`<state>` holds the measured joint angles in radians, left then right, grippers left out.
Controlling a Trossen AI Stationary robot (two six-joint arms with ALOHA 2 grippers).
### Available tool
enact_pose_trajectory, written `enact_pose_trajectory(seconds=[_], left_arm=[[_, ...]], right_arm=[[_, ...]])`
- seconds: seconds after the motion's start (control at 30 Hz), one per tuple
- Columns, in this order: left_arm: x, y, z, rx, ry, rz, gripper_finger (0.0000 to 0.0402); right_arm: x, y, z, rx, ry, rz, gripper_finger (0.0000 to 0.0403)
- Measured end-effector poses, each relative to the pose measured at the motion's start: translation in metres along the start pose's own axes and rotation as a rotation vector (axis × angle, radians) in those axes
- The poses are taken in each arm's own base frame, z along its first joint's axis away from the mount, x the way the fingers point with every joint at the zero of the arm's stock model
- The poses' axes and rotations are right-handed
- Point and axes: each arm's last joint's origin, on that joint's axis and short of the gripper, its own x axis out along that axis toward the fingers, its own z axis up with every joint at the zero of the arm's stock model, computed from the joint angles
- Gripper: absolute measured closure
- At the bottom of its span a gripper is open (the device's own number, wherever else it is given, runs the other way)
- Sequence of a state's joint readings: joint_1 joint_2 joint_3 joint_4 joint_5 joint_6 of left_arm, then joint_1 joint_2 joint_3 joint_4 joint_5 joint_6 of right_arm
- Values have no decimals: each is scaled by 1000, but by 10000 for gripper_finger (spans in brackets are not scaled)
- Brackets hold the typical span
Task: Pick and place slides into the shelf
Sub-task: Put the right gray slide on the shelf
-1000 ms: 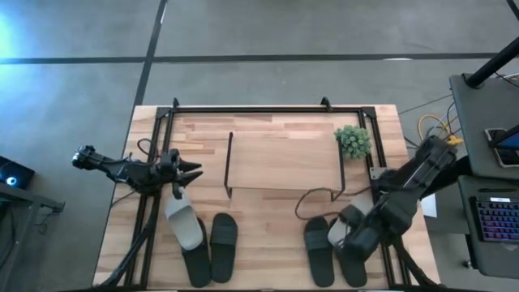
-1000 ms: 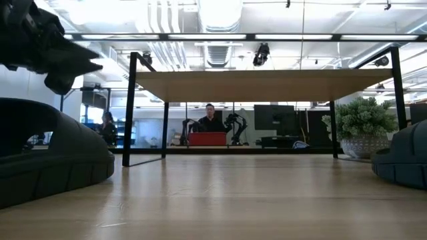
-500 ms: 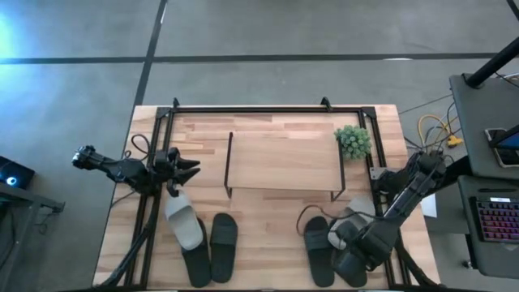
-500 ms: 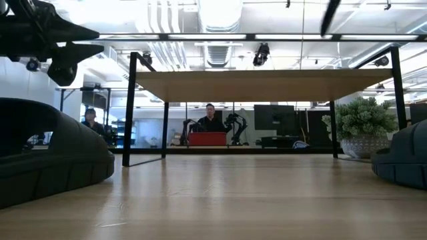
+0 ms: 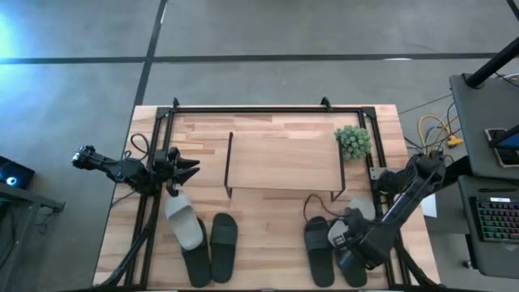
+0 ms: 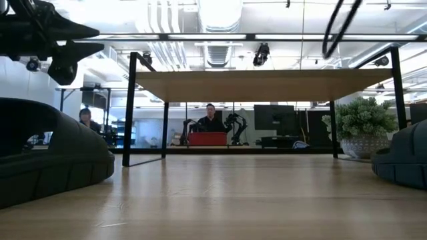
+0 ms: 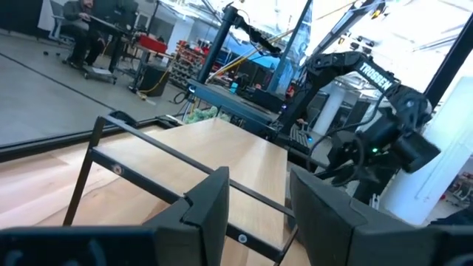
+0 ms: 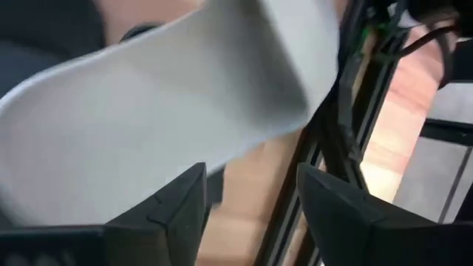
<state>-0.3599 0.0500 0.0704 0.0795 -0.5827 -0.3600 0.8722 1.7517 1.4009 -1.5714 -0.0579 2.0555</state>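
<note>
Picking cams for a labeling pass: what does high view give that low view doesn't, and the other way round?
Only high view: both arms whole, the left tool open beside the shelf, the right tool down over the slides at the table's near right, and all the slides countable, including the grey-white slide lying on a black slide.

Only low view: the space under the shelf's top board is empty, and people sit in the room behind.

Both: shelf, potted plant, black slides at the table's two sides, left tool.
</note>
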Motion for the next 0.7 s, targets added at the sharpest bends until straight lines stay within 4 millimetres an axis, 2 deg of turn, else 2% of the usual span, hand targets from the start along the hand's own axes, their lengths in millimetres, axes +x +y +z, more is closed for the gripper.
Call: enact_pose_trajectory(seconds=[0.23, 0.7], left_arm=[[0, -1, 2, -9, -14, -5, 273], [0, -1, 1, -9, -14, -4, 273]], right_arm=[[31, -6, 4, 222, -28, -138, 199], [66, -13, 13, 177, -89, -237, 243]])
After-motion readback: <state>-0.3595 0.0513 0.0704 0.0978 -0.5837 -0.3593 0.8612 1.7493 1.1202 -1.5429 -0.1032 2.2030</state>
